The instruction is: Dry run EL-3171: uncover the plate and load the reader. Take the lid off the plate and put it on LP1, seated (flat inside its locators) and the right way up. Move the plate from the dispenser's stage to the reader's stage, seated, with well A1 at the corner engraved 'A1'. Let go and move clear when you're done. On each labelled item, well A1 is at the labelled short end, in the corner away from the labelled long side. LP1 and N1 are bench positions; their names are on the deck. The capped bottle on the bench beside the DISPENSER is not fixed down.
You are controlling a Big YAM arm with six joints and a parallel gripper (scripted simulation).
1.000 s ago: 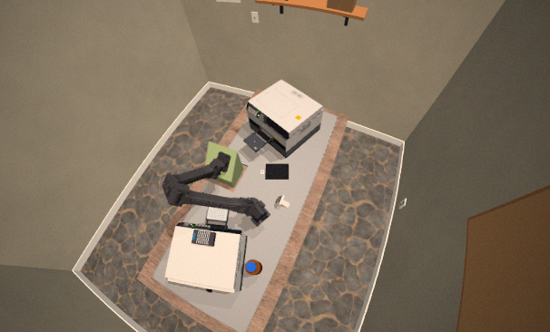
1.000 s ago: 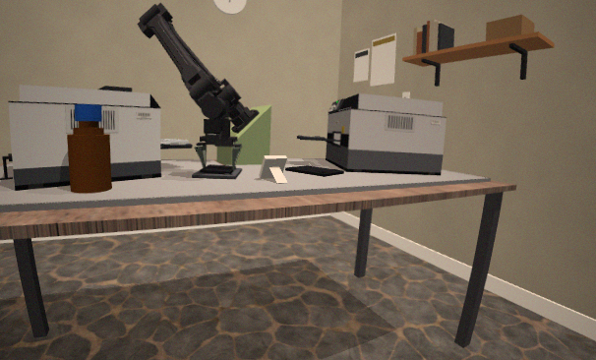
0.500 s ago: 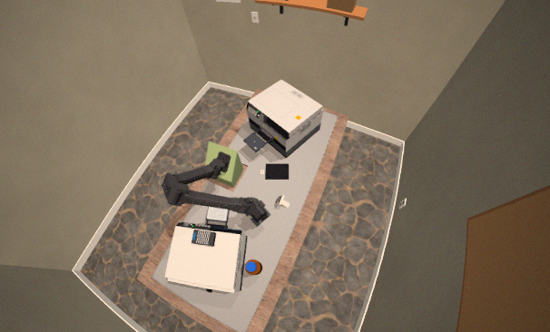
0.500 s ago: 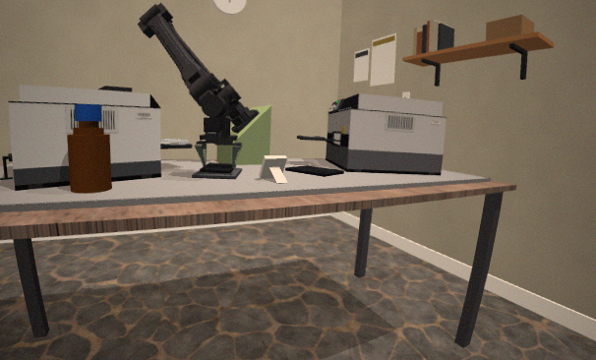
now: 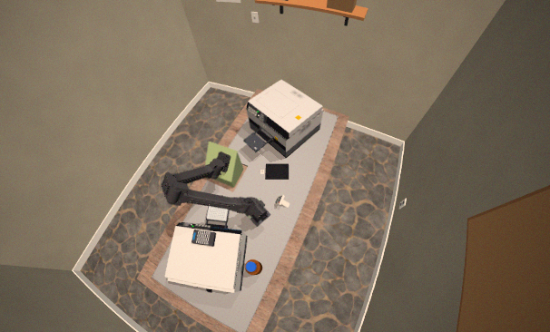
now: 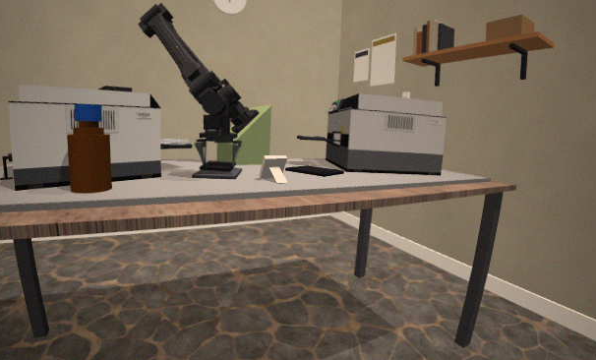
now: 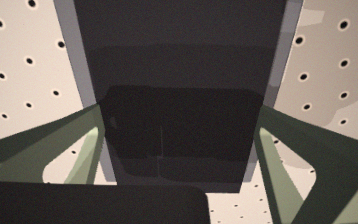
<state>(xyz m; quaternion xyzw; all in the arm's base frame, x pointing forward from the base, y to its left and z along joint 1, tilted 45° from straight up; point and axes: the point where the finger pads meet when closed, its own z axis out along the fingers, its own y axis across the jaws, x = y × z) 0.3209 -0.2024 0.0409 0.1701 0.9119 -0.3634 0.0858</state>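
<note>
My gripper point(image 6: 219, 163) point(image 7: 178, 112) points straight down, its fingertips against both sides of the dark lid point(image 6: 217, 166) point(image 7: 180, 65); it looks shut on it. The lid is low, at a dark grey bench nest point(image 6: 227, 172) point(image 7: 76, 50); whether it is flat inside the locators is hidden, and the nest's name cannot be read. The white plate point(image 5: 217, 213) point(image 6: 175, 142) is uncovered on the dispenser's stage, wells up; A1 is too small to tell. The reader point(image 5: 285, 106) point(image 6: 396, 143) has its dark stage point(image 5: 254, 140) point(image 6: 312, 138) out, with nothing on it.
The amber bottle point(image 5: 254, 268) point(image 6: 89, 162) with a blue cap stands upright beside the dispenser point(image 5: 204, 263) point(image 6: 42, 148). A small white stand point(image 5: 283, 201) point(image 6: 274, 164) is close to the gripper. A black flat pad point(image 5: 277, 171) point(image 6: 315, 170) lies beyond it. A green block point(image 5: 234, 170) point(image 6: 259, 143) is by the arm's base.
</note>
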